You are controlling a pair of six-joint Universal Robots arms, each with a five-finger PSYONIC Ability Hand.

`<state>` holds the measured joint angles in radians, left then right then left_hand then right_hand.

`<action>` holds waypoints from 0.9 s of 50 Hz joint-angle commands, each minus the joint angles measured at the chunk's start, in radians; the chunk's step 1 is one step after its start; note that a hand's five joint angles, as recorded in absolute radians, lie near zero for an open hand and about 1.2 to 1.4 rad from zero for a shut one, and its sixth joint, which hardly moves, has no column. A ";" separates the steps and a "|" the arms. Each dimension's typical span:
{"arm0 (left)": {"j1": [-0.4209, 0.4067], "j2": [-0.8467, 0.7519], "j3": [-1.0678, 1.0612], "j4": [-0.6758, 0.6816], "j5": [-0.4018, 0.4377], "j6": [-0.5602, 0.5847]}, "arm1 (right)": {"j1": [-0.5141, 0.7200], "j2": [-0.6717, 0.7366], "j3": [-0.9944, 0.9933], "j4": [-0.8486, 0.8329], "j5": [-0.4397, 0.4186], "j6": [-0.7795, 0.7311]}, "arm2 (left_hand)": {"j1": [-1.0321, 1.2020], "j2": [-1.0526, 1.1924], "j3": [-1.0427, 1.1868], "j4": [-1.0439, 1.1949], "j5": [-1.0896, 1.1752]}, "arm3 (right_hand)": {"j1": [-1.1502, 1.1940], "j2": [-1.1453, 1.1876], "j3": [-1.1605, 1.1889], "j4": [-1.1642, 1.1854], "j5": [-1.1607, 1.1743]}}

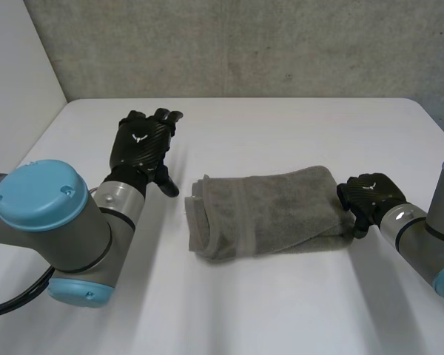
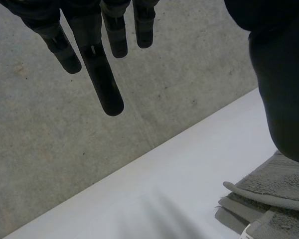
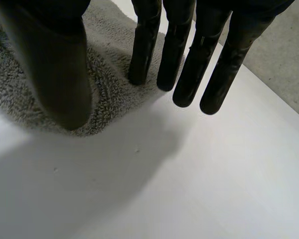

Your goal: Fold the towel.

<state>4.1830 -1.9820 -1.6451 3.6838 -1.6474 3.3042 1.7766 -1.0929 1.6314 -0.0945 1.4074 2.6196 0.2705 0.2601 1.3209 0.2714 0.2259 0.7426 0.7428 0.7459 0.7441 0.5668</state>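
towel (image 1: pixel 270 214): grey terry cloth, looped, rough
table (image 1: pixel 296 303): white, smooth, matt
wall (image 1: pixel 244 44): grey concrete, rough, pitted

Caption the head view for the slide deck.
Folded grey towel on the white table; right hand at its end, left hand open, apart from it.

The left arm (image 1: pixel 85 237) and right arm (image 1: pixel 422 240) are thick grey cylinders with round light-blue caps (image 1: pixel 41 194). The left hand (image 1: pixel 142 148) and right hand (image 1: pixel 368 195) are matte black, each with a small white mark on its back.
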 commanded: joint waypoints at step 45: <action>0.006 -0.001 0.004 0.002 -0.005 -0.002 | 0.155 -0.051 -0.059 -0.047 -0.070 0.126 | -0.075 -0.064 -1.125 -0.076 -0.205 | 0.654 0.653 0.650 0.652 0.655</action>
<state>4.1854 -1.9873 -1.6446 3.6846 -1.6501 3.3030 1.8537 -1.0952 1.6277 -0.1497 1.3923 2.7426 0.2705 0.2600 1.3209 0.2714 0.2259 1.2697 1.3254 1.3315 1.3390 1.1547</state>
